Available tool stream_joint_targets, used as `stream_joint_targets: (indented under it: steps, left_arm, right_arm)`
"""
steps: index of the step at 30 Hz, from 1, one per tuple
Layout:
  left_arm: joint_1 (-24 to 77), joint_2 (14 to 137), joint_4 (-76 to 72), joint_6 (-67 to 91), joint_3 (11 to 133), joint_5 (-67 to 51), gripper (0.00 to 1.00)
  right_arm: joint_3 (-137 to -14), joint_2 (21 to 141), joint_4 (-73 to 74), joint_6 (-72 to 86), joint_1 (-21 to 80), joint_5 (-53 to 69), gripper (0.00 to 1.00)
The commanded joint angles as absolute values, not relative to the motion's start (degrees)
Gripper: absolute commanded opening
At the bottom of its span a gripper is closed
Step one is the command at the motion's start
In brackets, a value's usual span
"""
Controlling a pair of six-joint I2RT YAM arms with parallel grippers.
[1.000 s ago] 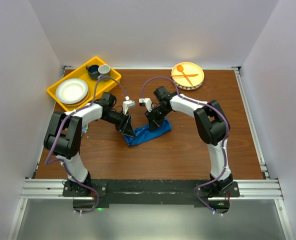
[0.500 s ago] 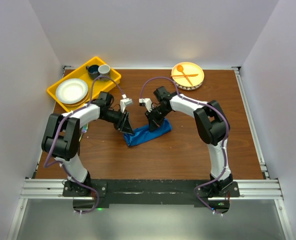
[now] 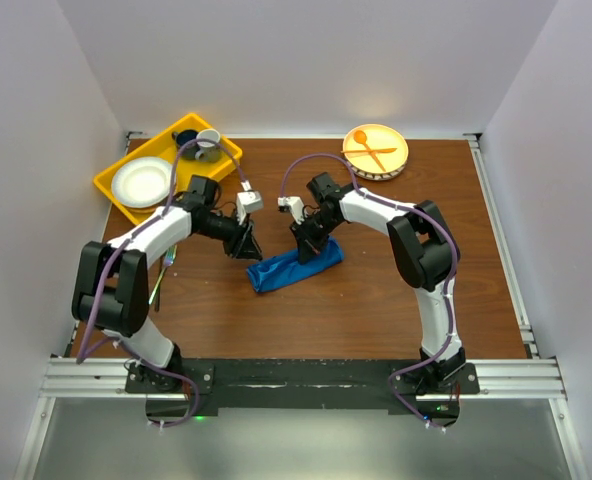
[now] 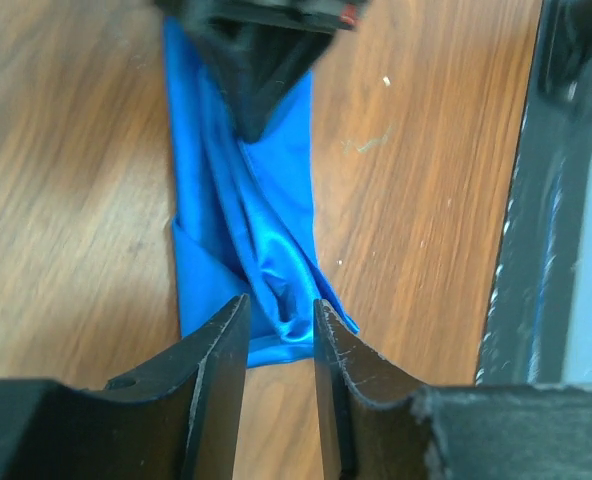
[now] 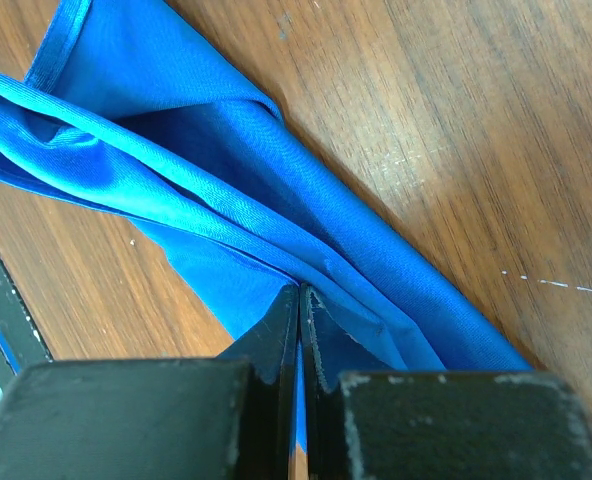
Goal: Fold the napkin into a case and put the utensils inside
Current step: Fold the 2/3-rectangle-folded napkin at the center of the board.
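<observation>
The bright blue napkin [image 3: 294, 266] lies on the brown table folded into a long narrow strip [image 4: 238, 200], creased along its middle. My right gripper [image 5: 299, 290] is shut on a fold of the napkin [image 5: 206, 200] near the strip's right half, and its black fingers [image 4: 261, 60] show at the top of the left wrist view. My left gripper [image 4: 279, 305] hangs open just off the strip's left end [image 3: 248, 243], with nothing between its fingers. A slim shiny utensil [image 3: 162, 278] lies at the table's left, partly hidden by the left arm.
A yellow tray [image 3: 111, 190] at the back left holds a white plate [image 3: 143, 181] and two cups [image 3: 198, 140]. A round pale yellow plate [image 3: 376, 150] with an orange plastic spoon and fork sits at the back right. White walls enclose the table.
My left gripper has drawn back and to the left, off the napkin's left end, and its elbow has swung outward. The right gripper and the napkin have stayed put.
</observation>
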State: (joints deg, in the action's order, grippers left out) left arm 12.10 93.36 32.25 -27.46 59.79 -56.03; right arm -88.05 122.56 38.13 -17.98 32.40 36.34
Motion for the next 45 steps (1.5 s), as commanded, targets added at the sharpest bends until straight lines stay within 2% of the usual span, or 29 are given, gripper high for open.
stream_joint_targets:
  steps: [1, 5, 11, 16, 28, 34, 45]
  left_arm:
    - [17.5, 90.7, 41.6, -48.4, 63.6, -52.4, 0.36]
    - [21.5, 86.8, 39.5, -54.9, 61.7, -43.9, 0.36]
    - [23.8, 89.3, 40.5, -60.1, 64.4, -37.4, 0.36]
    - [24.8, 92.5, 45.8, -63.4, 68.1, -36.7, 0.29]
    - [27.8, 92.9, 47.6, -63.5, 67.7, -35.8, 0.34]
    - [28.6, 94.5, 46.0, -61.9, 68.2, -33.8, 0.28]
    - [29.0, 96.9, 46.9, -61.3, 69.0, -31.2, 0.28]
  right_arm:
    - [-88.3, 123.6, 38.3, -18.0, 33.0, 34.4, 0.00]
    - [-88.3, 123.7, 38.3, -17.8, 33.0, 34.5, 0.00]
    - [-88.3, 123.9, 38.3, -17.6, 33.1, 34.6, 0.00]
    - [-88.9, 124.4, 38.5, -17.5, 33.2, 34.5, 0.00]
    - [-89.1, 124.6, 38.3, -17.2, 33.3, 34.5, 0.00]
    - [-88.9, 124.5, 38.3, -17.2, 33.3, 34.5, 0.00]
    - [-88.9, 124.8, 38.3, -17.1, 33.3, 34.6, 0.00]
